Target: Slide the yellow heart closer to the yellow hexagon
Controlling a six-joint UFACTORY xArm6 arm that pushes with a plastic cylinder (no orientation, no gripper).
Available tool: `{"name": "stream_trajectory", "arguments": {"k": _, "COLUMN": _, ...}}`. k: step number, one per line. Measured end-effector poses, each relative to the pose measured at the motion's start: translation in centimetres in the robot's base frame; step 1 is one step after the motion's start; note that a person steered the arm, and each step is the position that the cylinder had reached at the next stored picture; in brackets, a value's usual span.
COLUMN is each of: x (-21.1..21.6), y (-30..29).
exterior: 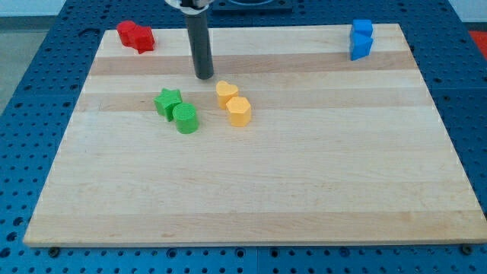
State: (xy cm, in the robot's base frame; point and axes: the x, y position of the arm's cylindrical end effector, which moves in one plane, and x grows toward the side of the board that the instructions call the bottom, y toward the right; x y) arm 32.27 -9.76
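The yellow heart [226, 93] lies on the wooden board [251, 190] just above and left of the yellow hexagon [240, 111]; the two touch or nearly touch. My tip [204, 77] rests on the board a short way up and left of the yellow heart, with a small gap between them. The dark rod rises from the tip to the view's top edge.
A green star [167, 101] and a green cylinder [186, 119] sit together left of the yellow pair. A red block [135, 36] lies at the board's top left corner. A blue block [361, 39] lies at the top right. Blue perforated table surrounds the board.
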Motion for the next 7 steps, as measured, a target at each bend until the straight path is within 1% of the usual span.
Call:
{"name": "stream_trajectory", "arguments": {"k": 1, "x": 0.2, "y": -1.4}}
{"name": "stream_trajectory", "arguments": {"k": 2, "x": 2.2, "y": -1.4}}
{"name": "stream_trajectory", "arguments": {"k": 3, "x": 2.4, "y": -1.0}}
{"name": "stream_trajectory", "arguments": {"k": 4, "x": 3.0, "y": 1.7}}
{"name": "stream_trajectory", "arguments": {"k": 6, "x": 3.2, "y": 2.2}}
{"name": "stream_trajectory", "arguments": {"k": 7, "x": 4.1, "y": 1.7}}
